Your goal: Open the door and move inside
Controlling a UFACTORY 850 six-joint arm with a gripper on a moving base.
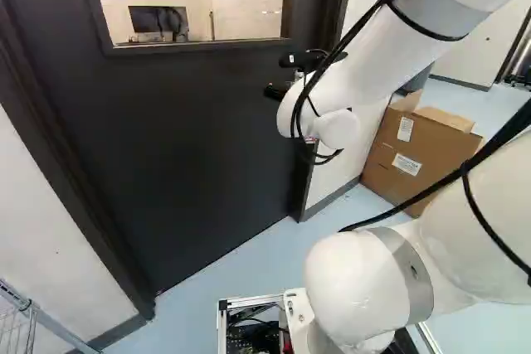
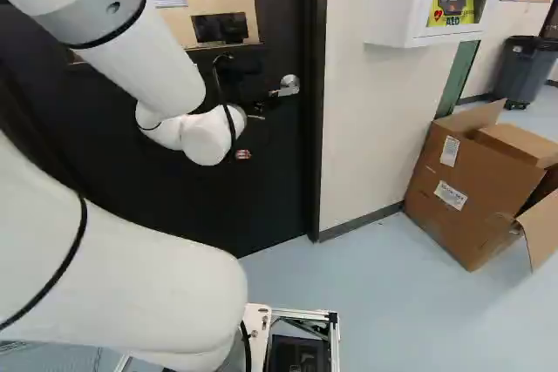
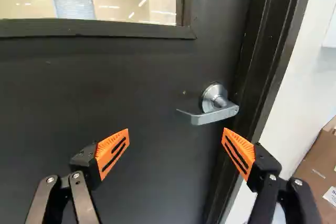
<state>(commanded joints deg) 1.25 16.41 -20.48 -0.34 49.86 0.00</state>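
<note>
While nothing is gripped, the two fingers with orange pads on the black gripper stand wide apart, facing the door. The silver metal lever handle sits ahead of them, towards the right finger, its free end pointing left. From where I stand, the step in hand looks like reaching for that lever. I'd ease the gripper right and up a little, then roll the wrist so the fingers can take the lever from above and below, out near its free end for leverage. Then turn it down in an arc; a straight pull could slip off. Mind the right finger against the dark door frame. The dark flat door looks shut; I can't tell which way it swings, so test it gently. Farther right, the open brown cardboard box seems off the path in.
</note>
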